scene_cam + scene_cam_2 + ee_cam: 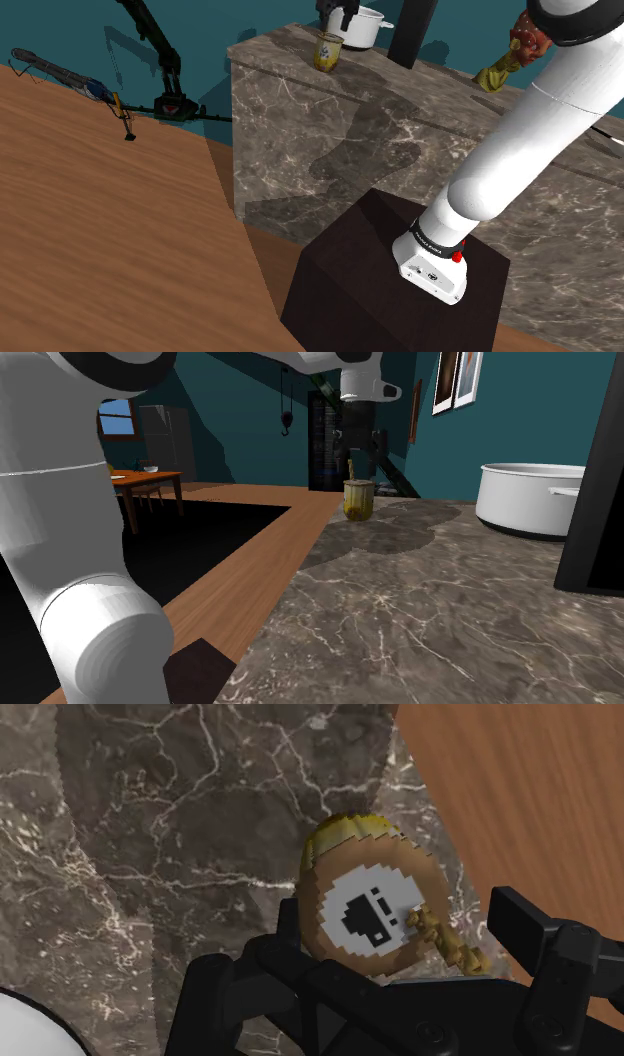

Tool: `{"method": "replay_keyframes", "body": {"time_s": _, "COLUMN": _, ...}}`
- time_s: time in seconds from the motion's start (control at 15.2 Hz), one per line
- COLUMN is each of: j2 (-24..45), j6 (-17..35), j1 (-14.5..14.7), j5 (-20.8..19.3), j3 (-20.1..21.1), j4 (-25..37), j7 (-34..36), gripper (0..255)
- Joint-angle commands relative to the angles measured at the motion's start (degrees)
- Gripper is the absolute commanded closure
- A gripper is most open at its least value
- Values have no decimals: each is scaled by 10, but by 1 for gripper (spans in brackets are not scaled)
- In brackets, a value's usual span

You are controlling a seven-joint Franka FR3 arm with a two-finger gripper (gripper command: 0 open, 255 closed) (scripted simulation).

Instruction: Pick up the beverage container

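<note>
- The gripper (355, 936) is spread wide, and its black fingers (520, 919) stand apart on either side of the can (372, 909) without clasping it.
- In the shoulder view, the gripper (336, 14) hangs just above the can (328, 51). The second exterior view shows the same arrangement, with the gripper (352, 452) over the can (357, 500).
- The can is yellow-brown and stands upright. Its brown top has a white circle with a black symbol and a gold-brown straw.
- It stands on a dark, veined marble counter (400, 130), close to the edge that borders the wooden floor (520, 794).
- A white pot (366, 26) sits on the same counter near the can but not touching it.
- The arm's dark stand (370, 290) sits against the counter's front face.
</note>
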Motion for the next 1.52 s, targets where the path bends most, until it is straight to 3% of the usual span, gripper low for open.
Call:
{"method": "replay_keyframes", "body": {"time_s": 0.0, "j2": 49, "j6": -10, "j1": -1, "j5": 3, "j3": -2, "j4": 64, "j7": -9, "gripper": 0}}
{"method": "replay_keyframes", "body": {"time_s": 0.07, "j2": 71, "j6": -16, "j1": -2, "j5": 5, "j3": -3, "j4": 95, "j7": -15, "gripper": 0}}
{"method": "replay_keyframes", "body": {"time_s": 0.66, "j2": 55, "j6": 47, "j1": -2, "j5": 3, "j3": -2, "j4": 15, "j7": -13, "gripper": 0}}
{"method": "replay_keyframes", "body": {"time_s": 0.73, "j2": 55, "j6": 48, "j1": -2, "j5": 3, "j3": -2, "j4": 15, "j7": -13, "gripper": 255}}
{"method": "replay_keyframes", "body": {"time_s": 1.45, "j2": 58, "j6": 31, "j1": -2, "j5": 3, "j3": -2, "j4": 35, "j7": -13, "gripper": 255}}
